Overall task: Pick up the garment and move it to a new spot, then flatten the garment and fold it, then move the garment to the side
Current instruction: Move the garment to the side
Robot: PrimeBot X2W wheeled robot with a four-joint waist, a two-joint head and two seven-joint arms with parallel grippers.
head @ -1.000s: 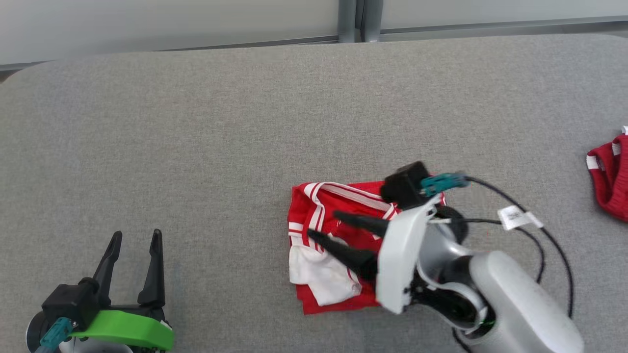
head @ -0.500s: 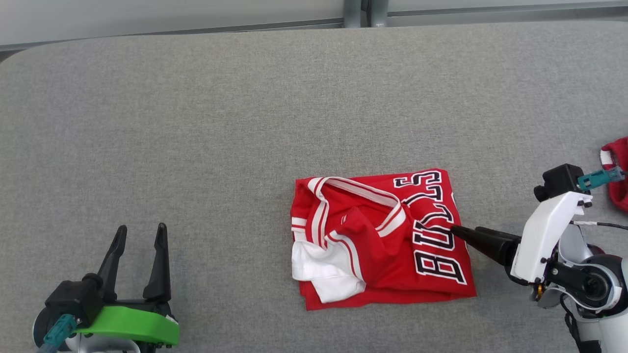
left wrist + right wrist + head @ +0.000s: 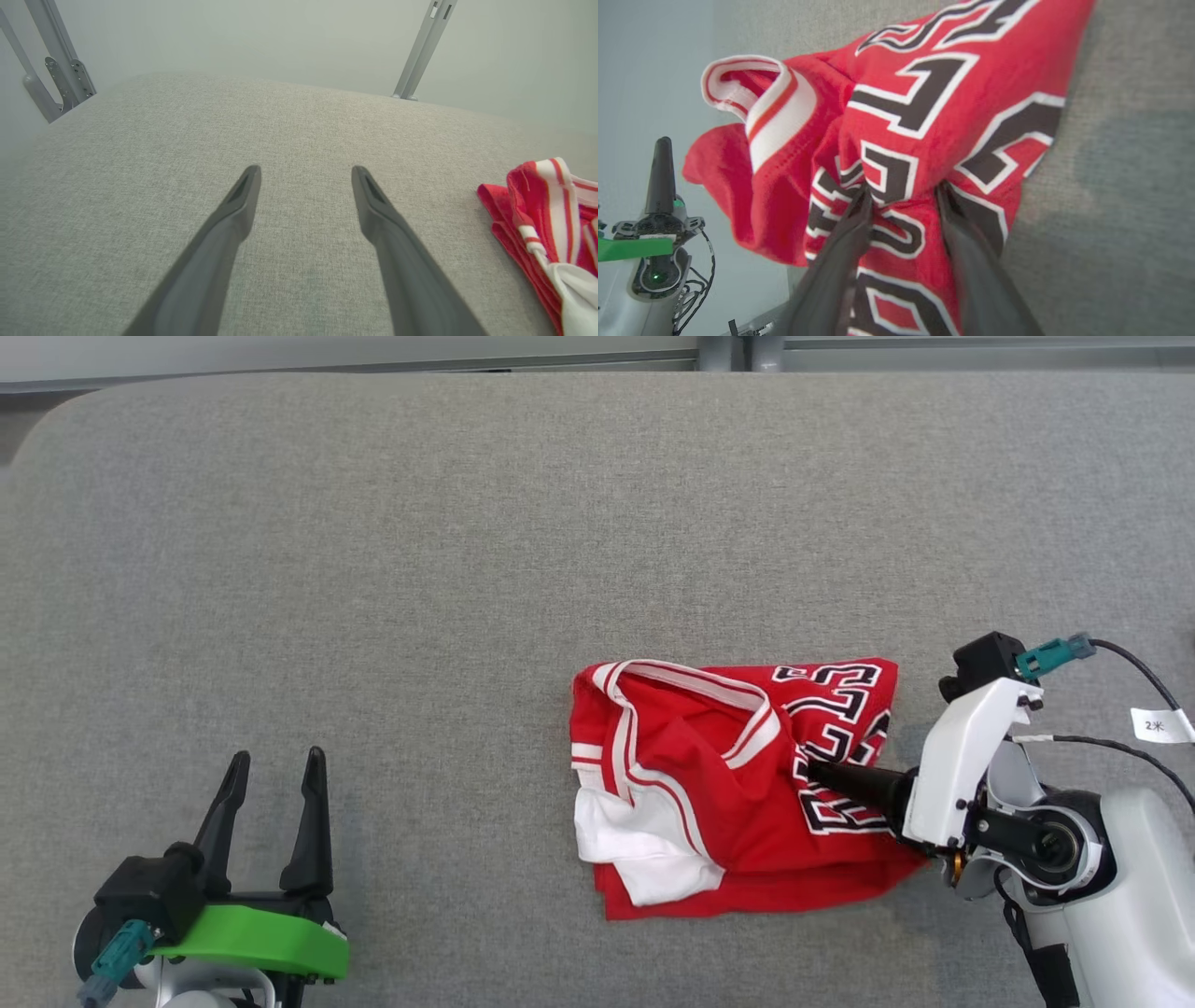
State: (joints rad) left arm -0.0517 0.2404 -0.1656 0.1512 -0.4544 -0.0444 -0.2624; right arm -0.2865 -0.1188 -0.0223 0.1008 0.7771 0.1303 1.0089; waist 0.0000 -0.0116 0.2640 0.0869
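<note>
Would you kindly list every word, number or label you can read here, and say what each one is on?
"2米": on the white cable tag at the right edge of the head view.
Black, white-edged block letters on the red jersey: too bunched and creased to read as a whole word.

Bright, even, diffuse light comes from overhead. A soft, faint shadow darkens the surface (image 3: 1111,149) just beside the right pincer (image 3: 903,189). Both wrist views blur toward the finger bases, and the wide-angle view from the left pincer (image 3: 306,170) bows toward its edges.
</note>
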